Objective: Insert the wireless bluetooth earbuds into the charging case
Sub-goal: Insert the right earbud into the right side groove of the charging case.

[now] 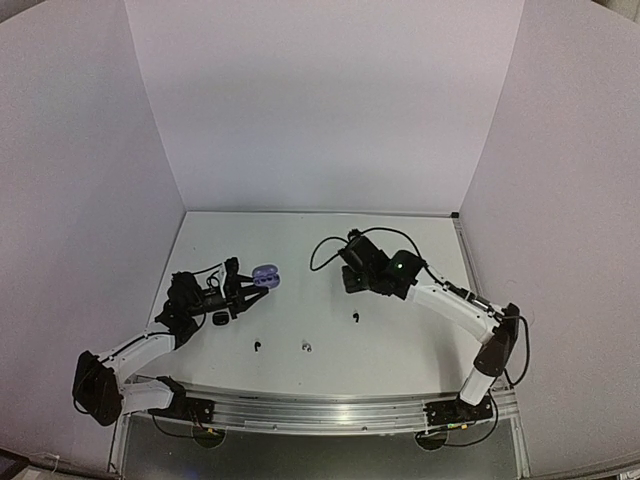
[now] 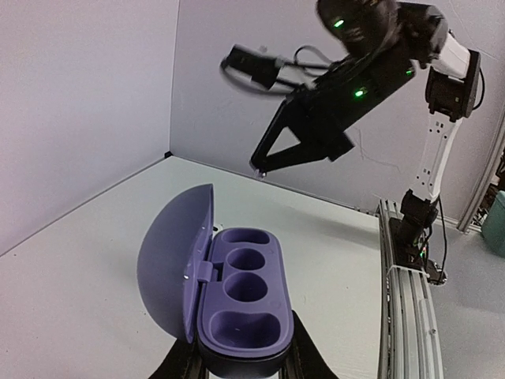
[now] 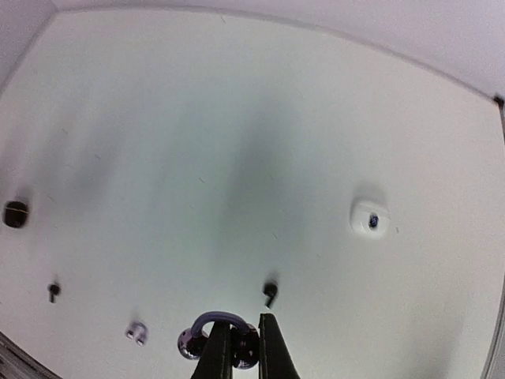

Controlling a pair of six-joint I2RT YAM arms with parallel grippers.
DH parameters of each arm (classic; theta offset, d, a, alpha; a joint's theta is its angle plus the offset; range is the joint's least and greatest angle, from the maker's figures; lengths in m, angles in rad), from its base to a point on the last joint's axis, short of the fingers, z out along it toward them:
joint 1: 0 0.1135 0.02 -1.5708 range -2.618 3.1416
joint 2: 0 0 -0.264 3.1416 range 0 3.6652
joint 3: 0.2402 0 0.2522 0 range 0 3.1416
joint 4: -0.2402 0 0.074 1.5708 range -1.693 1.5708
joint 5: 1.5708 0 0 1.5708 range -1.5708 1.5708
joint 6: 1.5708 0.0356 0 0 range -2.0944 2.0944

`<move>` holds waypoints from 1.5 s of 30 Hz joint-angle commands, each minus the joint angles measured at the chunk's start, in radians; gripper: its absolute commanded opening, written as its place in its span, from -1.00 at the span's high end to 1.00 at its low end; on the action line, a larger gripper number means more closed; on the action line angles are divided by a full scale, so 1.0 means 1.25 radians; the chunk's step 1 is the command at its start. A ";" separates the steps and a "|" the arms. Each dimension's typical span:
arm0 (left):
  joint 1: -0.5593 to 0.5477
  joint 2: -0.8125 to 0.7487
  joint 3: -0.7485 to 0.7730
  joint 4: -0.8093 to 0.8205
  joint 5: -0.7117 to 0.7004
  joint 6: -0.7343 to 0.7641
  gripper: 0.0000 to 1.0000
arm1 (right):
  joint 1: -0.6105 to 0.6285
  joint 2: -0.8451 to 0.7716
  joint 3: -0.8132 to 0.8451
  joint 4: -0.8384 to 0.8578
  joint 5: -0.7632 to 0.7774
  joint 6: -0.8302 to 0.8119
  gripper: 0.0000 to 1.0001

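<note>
Right wrist view shows a lilac earbud [image 3: 188,341], two small knobs joined by a thin arch, caught at the tip of the right pincer [image 3: 243,335]. One knob sits between the two dark fingers and the other sticks out to their left. The pincer is closed narrow on it and hangs above the desk [image 3: 237,118], clear of the surface.

The charging case [image 2: 245,300], of the same lilac colour, is well apart from that earbud, over at the left arm. In the left wrist view it sits between the fingers [image 2: 312,365] of the left pincer [image 2: 241,371], which is clamped narrow on its lower shell. Its lid [image 2: 170,260] is swung open to the left, and four rounded hollows lie in a row, each showing its bare floor. Beyond and above the case the right pincer [image 2: 256,166] points down with its tips together; the earbud is too small to make out there.

From the top external view the case [image 1: 265,277] is over the left half of the desk [image 1: 300,240], with the left pincer [image 1: 250,285] to its left and the right pincer [image 1: 348,287] to its right.

A black earbud [image 1: 354,318] lies loose just in front of the right pincer. A second black earbud [image 1: 257,346] and a pale earbud [image 1: 306,346] lie nearer the front edge, between the arms. A black case [image 1: 219,319] rests beside the left arm. A white case [image 3: 369,219] shows in the right wrist view and, partly hidden behind the lilac case, in the left wrist view.
</note>
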 commanded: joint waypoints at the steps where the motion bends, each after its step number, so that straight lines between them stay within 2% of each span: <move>1: -0.017 0.010 -0.012 0.128 -0.030 0.004 1.00 | 0.116 -0.011 0.054 0.250 0.191 -0.160 1.00; 5: -0.029 0.017 -0.028 0.179 -0.036 0.058 1.00 | 0.183 0.019 0.052 0.482 0.190 -0.309 1.00; 9: -0.035 0.015 -0.035 0.217 -0.060 0.060 1.00 | 0.216 0.058 0.065 0.604 0.166 -0.375 1.00; 15: -0.045 0.008 -0.054 0.263 -0.103 0.037 1.00 | 0.223 0.118 0.118 0.621 0.145 -0.422 1.00; 22: -0.046 0.014 -0.059 0.291 -0.142 -0.002 1.00 | 0.225 0.108 0.089 0.636 0.132 -0.448 1.00; 29: -0.046 0.019 -0.039 0.245 -0.192 -0.096 1.00 | 0.232 0.111 0.092 0.653 0.182 -0.448 1.00; 45: -0.047 0.022 -0.022 0.223 -0.204 -0.057 1.00 | 0.244 0.179 0.110 0.675 0.225 -0.506 1.00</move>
